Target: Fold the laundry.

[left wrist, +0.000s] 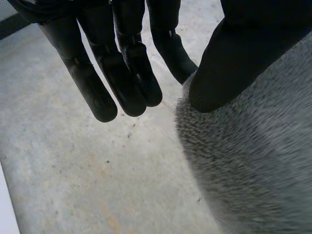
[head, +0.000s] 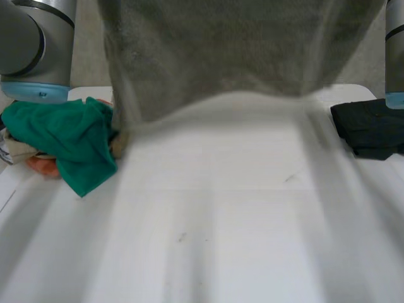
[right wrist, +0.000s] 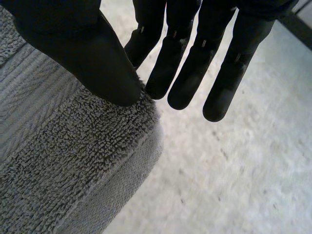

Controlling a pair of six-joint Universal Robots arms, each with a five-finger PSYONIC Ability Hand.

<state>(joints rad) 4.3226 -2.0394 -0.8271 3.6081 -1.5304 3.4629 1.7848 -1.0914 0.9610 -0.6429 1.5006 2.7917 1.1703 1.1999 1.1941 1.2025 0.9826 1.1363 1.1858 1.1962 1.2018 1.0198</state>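
Note:
A grey terry towel (head: 240,50) hangs in the air across the head view, its lower edge swinging just above the white table (head: 221,240). In the left wrist view my left hand (left wrist: 234,53) pinches one top corner of the towel (left wrist: 243,165) between the thumb and a finger, while its other fingers (left wrist: 122,78) hang straight beside it. My right hand (right wrist: 83,48) pinches the other top corner of the towel (right wrist: 63,165) the same way, thumb pressed against a finger.
A green cloth (head: 69,142) lies heaped on other garments (head: 41,165) at the table's left edge, below my left arm (head: 38,44). A folded black cloth (head: 372,129) lies at the right edge, below my right arm (head: 394,57).

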